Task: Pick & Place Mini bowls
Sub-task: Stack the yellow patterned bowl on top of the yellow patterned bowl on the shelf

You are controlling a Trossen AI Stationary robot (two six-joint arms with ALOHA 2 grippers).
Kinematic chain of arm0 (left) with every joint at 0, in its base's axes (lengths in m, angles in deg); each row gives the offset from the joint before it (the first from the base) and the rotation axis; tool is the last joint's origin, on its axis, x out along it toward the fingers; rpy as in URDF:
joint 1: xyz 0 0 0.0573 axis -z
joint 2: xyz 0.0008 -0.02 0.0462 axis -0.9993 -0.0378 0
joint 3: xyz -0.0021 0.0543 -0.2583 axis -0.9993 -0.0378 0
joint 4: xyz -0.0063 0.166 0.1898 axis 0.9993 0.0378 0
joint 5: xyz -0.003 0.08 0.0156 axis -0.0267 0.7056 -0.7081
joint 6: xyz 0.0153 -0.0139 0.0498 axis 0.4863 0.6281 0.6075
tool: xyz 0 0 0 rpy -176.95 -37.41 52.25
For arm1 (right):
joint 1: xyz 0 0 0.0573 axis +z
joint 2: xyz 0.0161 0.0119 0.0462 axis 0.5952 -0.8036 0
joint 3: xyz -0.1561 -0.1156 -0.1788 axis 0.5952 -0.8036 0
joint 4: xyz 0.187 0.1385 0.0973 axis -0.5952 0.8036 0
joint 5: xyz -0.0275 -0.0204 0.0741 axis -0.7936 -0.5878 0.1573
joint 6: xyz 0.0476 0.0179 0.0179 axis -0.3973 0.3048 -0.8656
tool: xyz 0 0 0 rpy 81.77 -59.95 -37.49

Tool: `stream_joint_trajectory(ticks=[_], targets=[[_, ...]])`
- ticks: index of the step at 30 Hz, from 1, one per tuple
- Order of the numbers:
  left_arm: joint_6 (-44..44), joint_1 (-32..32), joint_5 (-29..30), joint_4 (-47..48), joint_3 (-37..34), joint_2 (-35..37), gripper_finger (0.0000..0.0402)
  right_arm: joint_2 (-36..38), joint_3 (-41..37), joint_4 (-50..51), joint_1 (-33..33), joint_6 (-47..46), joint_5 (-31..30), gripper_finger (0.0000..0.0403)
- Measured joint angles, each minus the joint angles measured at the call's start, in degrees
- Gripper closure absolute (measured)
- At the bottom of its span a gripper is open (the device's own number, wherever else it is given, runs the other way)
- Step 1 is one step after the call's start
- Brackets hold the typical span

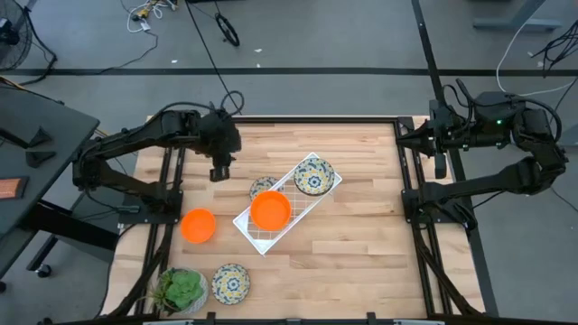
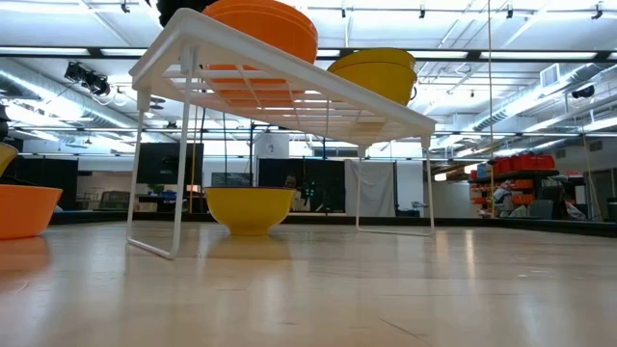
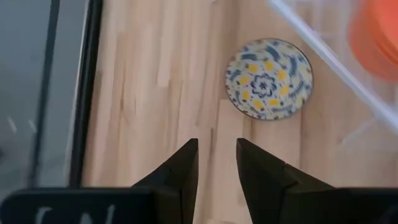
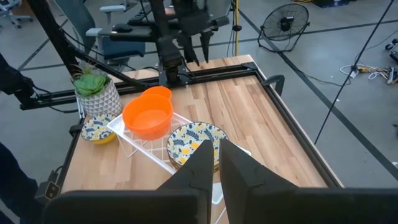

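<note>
Hovering empty with fingers slightly apart, the left end effector (image 3: pixel 216 163) is looking down on the patterned bowl (image 3: pixel 268 79) on the counter (image 1: pixel 361 244) beside the rack (image 1: pixel 287 215), and should be descending straddling the rim.

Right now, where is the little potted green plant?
In the high view, the potted plant sits at the table's near left corner, just left of a floral bowl and below the loose orange bowl.

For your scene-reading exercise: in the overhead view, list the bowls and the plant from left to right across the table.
Potted plant → orange bowl on the table → patterned bowl at the front → patterned bowl on the table beside the rack → orange bowl on the rack → patterned bowl on the rack.
</note>
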Motion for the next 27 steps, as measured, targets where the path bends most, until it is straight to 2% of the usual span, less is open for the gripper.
stream_joint_trajectory(ticks=[4,8,13,27], targets=[[-10.9,-2.1,-0.1,-0.1,0.0,-0.5,0.0287,0.0,0.0,0.0,0.0,0.0,0.0,0.0371],[-15.7,-4.4,-1.9,0.3,0.0,-1.2,0.0287,0.0,0.0,0.0,0.0,0.0,0.0,0.0371],[-16.7,-6.7,-10.9,0.2,0.0,-2.9,0.0287,0.0,0.0,0.0,0.0,0.0,0.0,0.0371],[-15.3,-9.8,-12.2,-1.7,0.0,-11.3,0.0287,0.0,0.0,0.0,0.0,0.0,0.0,0.0371]])
